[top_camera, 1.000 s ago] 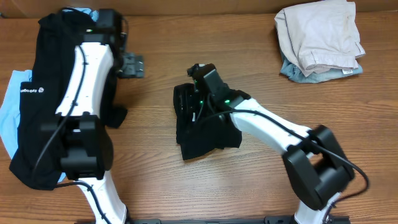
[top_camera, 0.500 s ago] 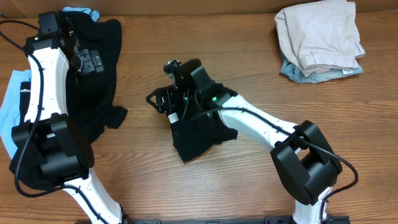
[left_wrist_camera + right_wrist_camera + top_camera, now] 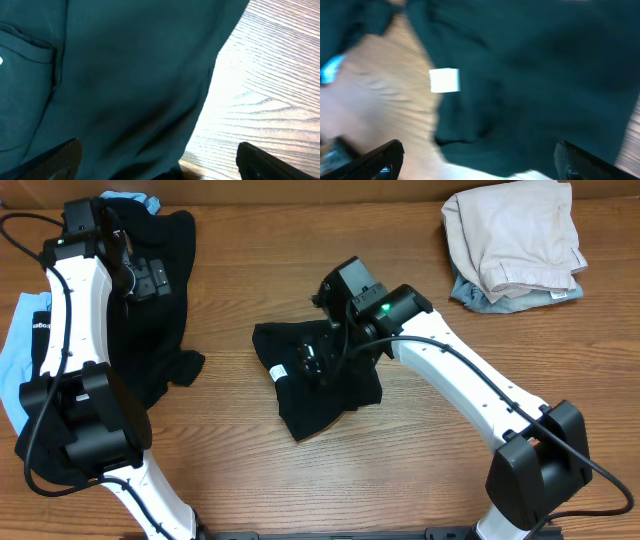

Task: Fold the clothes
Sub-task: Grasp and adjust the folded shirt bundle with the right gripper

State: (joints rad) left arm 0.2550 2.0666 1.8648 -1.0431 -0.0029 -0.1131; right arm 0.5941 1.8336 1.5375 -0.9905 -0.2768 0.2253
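While the table (image 3: 300,270) shows wood grain, the black T-shirt (image 3: 325,402) lies limp and rumpled.

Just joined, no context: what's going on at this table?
Two arms are working on folding clothes. The right end effector hangs open over a compact, roughly folded black T-shirt with a white tag at mid-table, holding nothing. The left end effector is open above a second black garment, which lies over a light blue one. A beige and grey-blue pile sits at the far right.
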